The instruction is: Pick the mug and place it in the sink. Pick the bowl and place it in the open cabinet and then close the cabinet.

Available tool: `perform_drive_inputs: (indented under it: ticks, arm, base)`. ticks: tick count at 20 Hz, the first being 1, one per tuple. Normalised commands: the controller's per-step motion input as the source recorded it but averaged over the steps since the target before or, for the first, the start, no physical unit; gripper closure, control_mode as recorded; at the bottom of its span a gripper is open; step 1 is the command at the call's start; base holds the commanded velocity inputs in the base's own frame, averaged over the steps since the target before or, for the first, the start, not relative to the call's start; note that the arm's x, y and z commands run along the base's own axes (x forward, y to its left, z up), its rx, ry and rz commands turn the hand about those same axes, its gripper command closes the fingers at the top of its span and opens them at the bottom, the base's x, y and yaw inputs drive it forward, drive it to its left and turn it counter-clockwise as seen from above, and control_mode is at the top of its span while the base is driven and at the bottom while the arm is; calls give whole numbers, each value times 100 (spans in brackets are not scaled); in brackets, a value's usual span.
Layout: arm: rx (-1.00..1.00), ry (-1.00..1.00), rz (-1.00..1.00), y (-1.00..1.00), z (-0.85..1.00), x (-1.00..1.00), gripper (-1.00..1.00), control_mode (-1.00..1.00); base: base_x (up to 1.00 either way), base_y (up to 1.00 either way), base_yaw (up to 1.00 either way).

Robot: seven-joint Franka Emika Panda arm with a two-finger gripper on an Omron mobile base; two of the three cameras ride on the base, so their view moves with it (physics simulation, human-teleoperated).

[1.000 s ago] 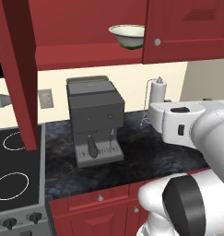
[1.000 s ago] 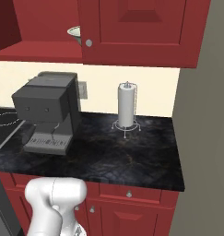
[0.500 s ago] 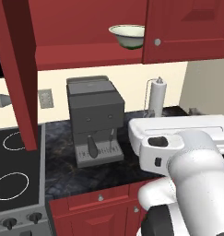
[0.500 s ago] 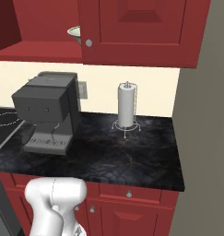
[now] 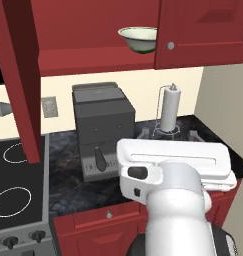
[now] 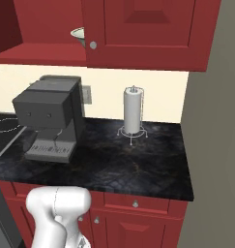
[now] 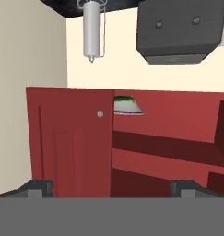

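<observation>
The cream-white bowl with its green base stands upright on the red shelf of the open cabinet. It peeks out beside the closed right door as the bowl. The cabinet's left door hangs open toward me. The hand view is upside down: the bowl sits just right of the closed door. My gripper is open, its fingertips wide apart with nothing between them, well back from the cabinet. The mug and the sink are out of view.
On the dark stone counter stand a grey coffee machine and a paper towel holder. A stove lies at the left. A beige wall ends the counter on the right. Red drawer fronts run below.
My white arm has swung from the right side toward the middle of the left base view and closer to the camera. The bowl and the cabinet doors have stayed put.
</observation>
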Motion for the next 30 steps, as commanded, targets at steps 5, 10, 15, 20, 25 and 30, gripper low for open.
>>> perform_drive_inputs:
  ticks: [5,10,15,20,25,30]
  arm:
    - [0,0,1,51,-11,-63,-100,-100]
    - [-3,0,0,93,0,-31,-100,-100]
    - [-3,0,-13,88,0,-6,-100,-100]
    - [0,0,-14,75,0,5,-100,-100]
    - [0,0,-13,79,-1,16,-100,-100]
    - [0,0,-13,73,-2,37,-100,-100]
  base:
    - [0,0,0]
    - [0,0,0]
    - [0,0,0]
    - [0,0,0]
    - [0,0,0]
    - [0,0,0]
